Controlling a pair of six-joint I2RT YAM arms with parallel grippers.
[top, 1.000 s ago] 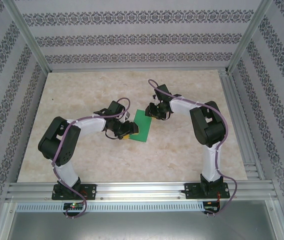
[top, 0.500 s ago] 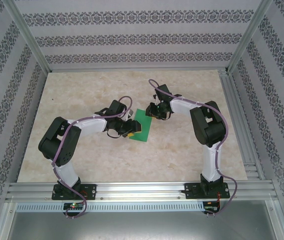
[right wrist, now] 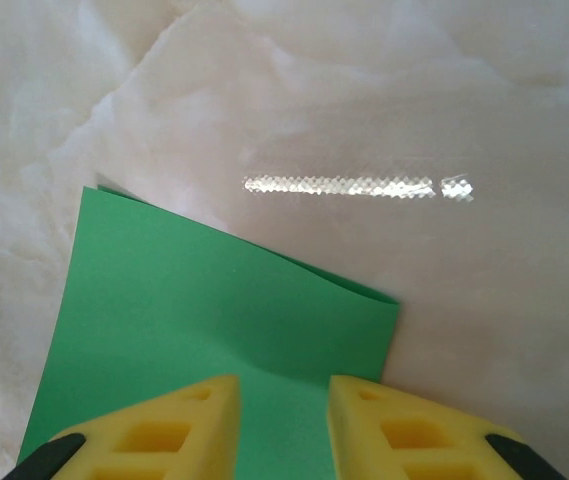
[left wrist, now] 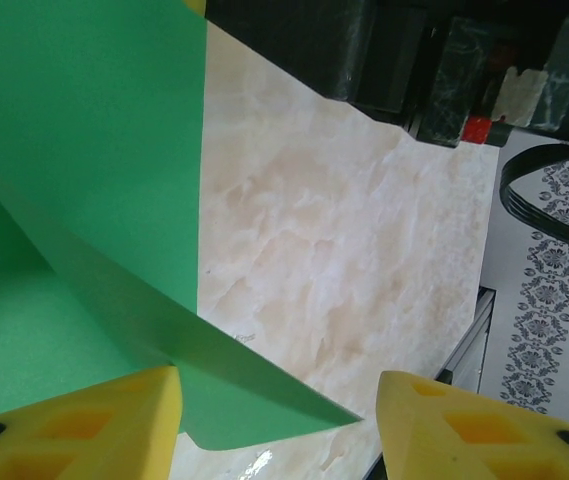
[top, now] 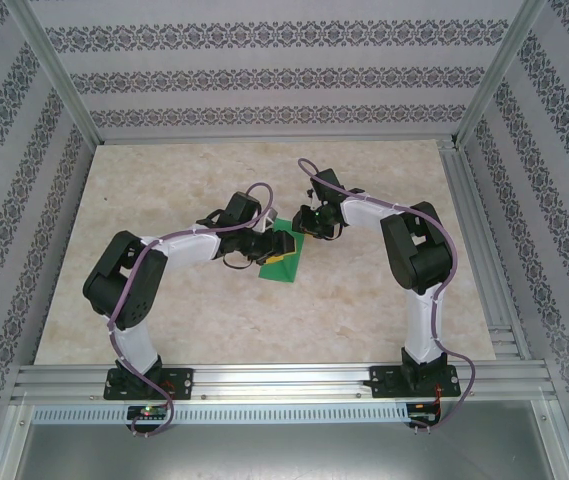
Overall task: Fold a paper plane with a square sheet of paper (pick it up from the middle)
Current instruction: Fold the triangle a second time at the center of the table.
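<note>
The left arm (top: 179,245) is bent at the elbow and extended rightward across the table (top: 164,190). Its wrist is turned down over the near-left part of the square sheet of paper (top: 290,266). The right arm (top: 374,212) is folded at a raised elbow and extended leftward, with its wrist lowered at the far edge of the sheet.

The left fingers (left wrist: 74,425) are held released and wide apart. In the left wrist view, the sheet (left wrist: 74,150) is located beyond these fingers and toward the left of the view. One flap is lifted and curved off the table, and its edge is met by the tip of the finger at the left of the view. A pointed corner of the flap is located in the gap, just short of the other finger. Nothing is grasped.

The right fingers (right wrist: 164,430) are held narrowly parted, not clenched. In the right wrist view, the sheet (right wrist: 214,310) is located beneath and beyond both tips, and green is visible through the gap. Its far edge is raised in a shallow wave. Whether the tips are pressed on the paper cannot be told.
</note>
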